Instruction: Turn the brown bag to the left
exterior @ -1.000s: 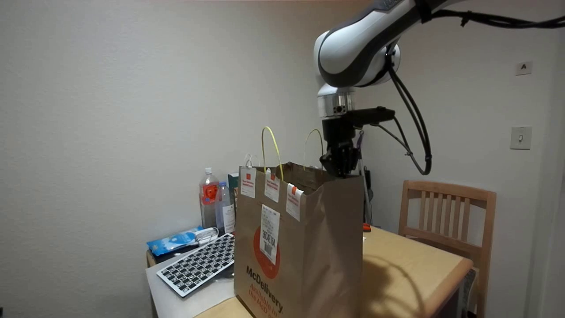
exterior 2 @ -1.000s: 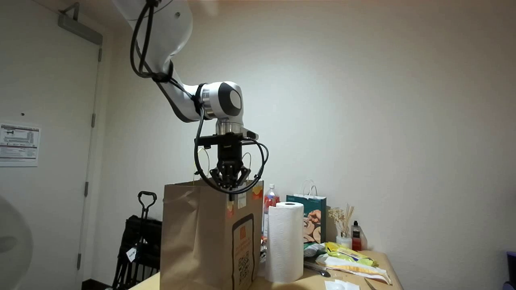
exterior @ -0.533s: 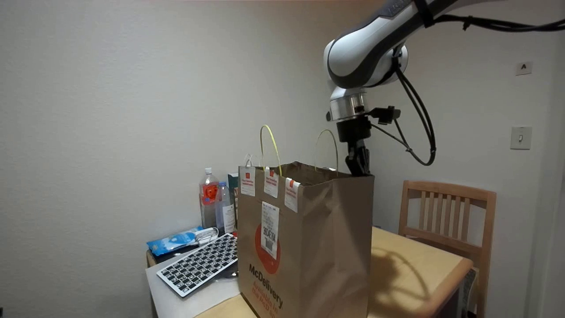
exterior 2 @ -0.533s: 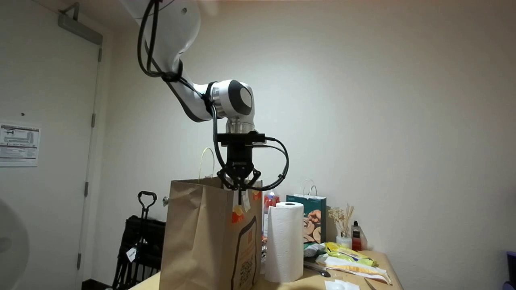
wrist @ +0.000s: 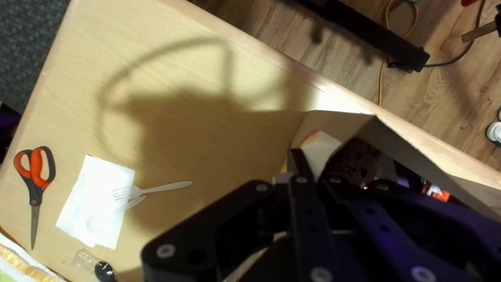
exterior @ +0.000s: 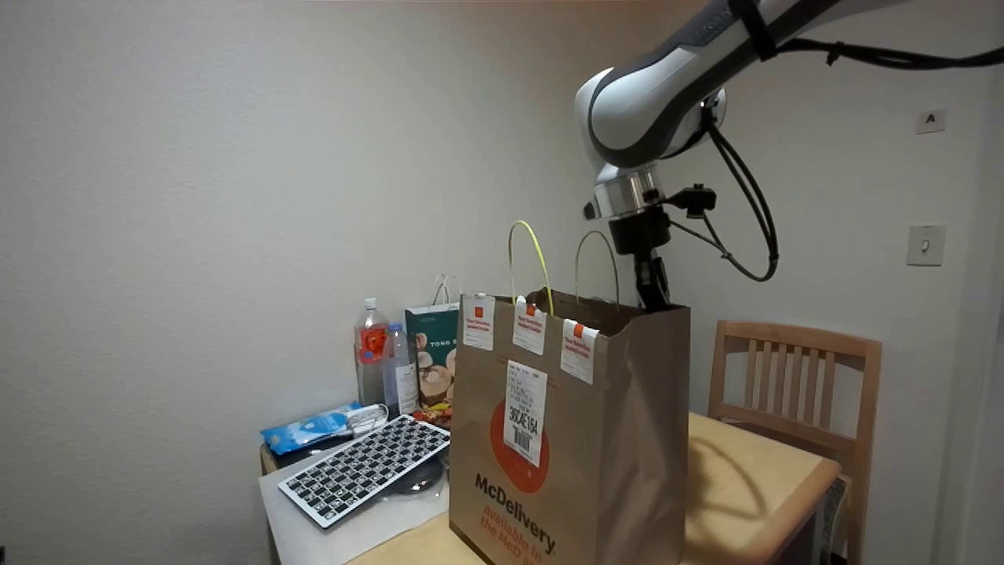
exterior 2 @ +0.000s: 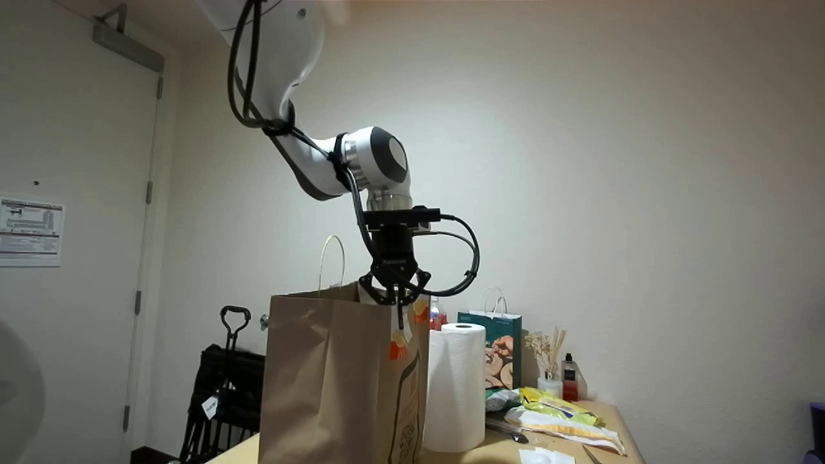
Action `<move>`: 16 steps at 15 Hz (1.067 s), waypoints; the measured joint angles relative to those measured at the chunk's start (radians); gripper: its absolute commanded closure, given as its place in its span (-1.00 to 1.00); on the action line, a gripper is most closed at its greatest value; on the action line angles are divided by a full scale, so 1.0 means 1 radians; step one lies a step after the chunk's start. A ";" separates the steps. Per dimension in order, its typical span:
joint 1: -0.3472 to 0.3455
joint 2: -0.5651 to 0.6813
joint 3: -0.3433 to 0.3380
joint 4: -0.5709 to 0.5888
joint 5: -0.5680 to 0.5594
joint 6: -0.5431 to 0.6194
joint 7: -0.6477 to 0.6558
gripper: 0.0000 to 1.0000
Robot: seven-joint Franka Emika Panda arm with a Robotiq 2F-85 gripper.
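Note:
The brown bag (exterior: pixel 572 439) stands upright on the table, with its loop handles up and its printed face with stickers and McDelivery lettering showing. It also stands in the other exterior view (exterior 2: pixel 325 380), showing its plain side. In the wrist view, the bag's open rim (wrist: pixel 344 123) lies at right, with dark contents inside. My gripper (exterior: pixel 656 302) is shut on the bag's top edge, one finger outside and the other hidden inside. The outer finger shows at the gripper (exterior 2: pixel 398 312) in an exterior view. The wrist view shows the gripper (wrist: pixel 315 170) with the rim between its fingers.
A keyboard (exterior: pixel 365 471), bottles (exterior: pixel 372 353) and a green bag (exterior: pixel 434 357) stand beside the bag. A paper towel roll (exterior 2: pixel 456 390) stands close to the bag. Scissors (wrist: pixel 36 184) and a white fork (wrist: pixel 150 190) lie on the table. The table edge (wrist: pixel 274 58) runs near the bag.
My gripper has swung and moved right in both exterior views, and the bag has turned with it. Its McDelivery face shows more fully, and the green bag and a mouse are now uncovered.

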 measured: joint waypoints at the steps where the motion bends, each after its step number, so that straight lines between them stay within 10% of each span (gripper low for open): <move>1: 0.000 0.000 0.000 0.000 0.000 0.000 0.000 0.98; 6: 0.003 0.000 0.007 0.002 0.025 0.000 0.053 1.00; 16: 0.042 0.118 0.063 0.180 0.175 -0.051 0.625 1.00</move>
